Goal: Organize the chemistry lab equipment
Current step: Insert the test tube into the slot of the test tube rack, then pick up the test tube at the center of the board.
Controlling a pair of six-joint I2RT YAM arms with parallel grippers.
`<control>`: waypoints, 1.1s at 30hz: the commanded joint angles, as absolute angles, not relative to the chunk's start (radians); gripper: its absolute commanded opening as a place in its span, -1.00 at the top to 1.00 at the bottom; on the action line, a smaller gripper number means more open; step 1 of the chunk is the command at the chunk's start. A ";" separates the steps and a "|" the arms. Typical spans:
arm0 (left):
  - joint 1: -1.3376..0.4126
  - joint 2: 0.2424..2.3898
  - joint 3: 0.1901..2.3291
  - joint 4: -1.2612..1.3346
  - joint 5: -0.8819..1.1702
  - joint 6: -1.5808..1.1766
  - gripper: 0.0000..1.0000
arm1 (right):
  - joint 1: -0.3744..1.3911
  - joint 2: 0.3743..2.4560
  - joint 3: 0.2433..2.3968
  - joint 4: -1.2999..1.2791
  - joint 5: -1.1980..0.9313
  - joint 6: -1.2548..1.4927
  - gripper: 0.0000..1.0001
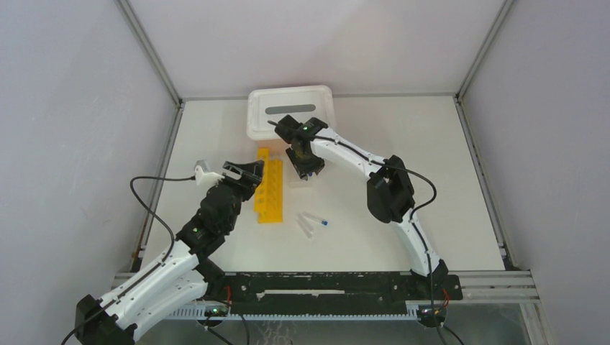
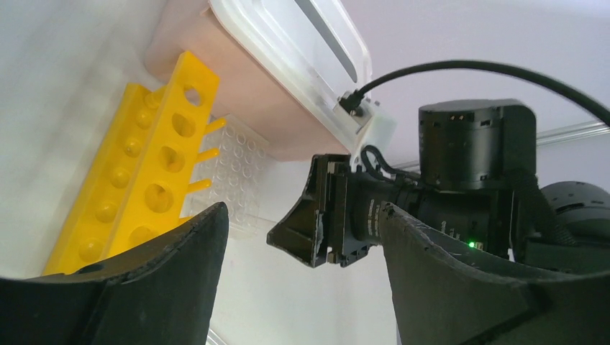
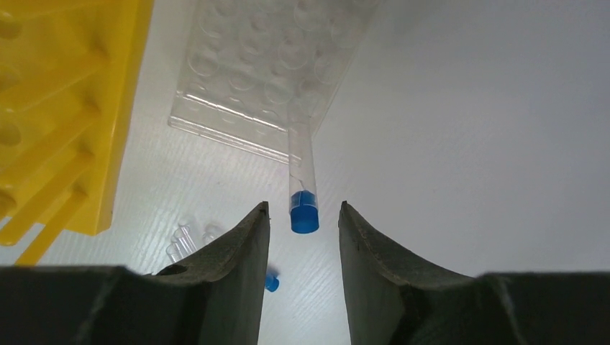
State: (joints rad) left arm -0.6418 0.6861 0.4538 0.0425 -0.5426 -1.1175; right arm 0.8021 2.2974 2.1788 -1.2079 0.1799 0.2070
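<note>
Right wrist view: blue-capped tube [image 3: 303, 176] standing in an edge hole of the clear gridded rack [image 3: 244, 72], beside the yellow rack [image 3: 65, 108].
Tube against right gripper [image 3: 303, 208]: cap between the spread fingers, touching neither.
Tube axis: upright, cap up toward the camera, bottom in the rack.
State of left gripper [image 2: 302, 212]: spread, holding nothing, near the yellow rack.
</note>
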 commanded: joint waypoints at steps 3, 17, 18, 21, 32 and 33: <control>-0.639 0.670 0.433 0.065 -0.545 -1.097 -0.60 | 0.806 2.067 1.984 -0.981 0.193 0.213 0.06; -0.640 0.660 0.438 0.032 -0.557 -1.061 -0.60 | 0.845 1.703 1.390 -0.546 0.159 0.223 0.06; -0.638 0.660 0.442 0.029 -0.554 -1.056 -0.60 | 0.856 1.675 1.337 -0.514 0.149 0.214 0.06; -0.639 0.666 0.455 0.011 -0.536 -1.040 -0.61 | 0.919 1.607 1.210 -0.444 0.118 0.172 0.03; -0.640 0.639 0.466 -0.037 -0.502 -1.031 -0.75 | 0.995 1.493 0.940 -0.294 0.134 0.160 -0.04; -0.639 0.639 0.465 -0.037 -0.500 -1.033 -0.75 | 0.995 1.495 0.934 -0.293 0.142 0.158 -0.04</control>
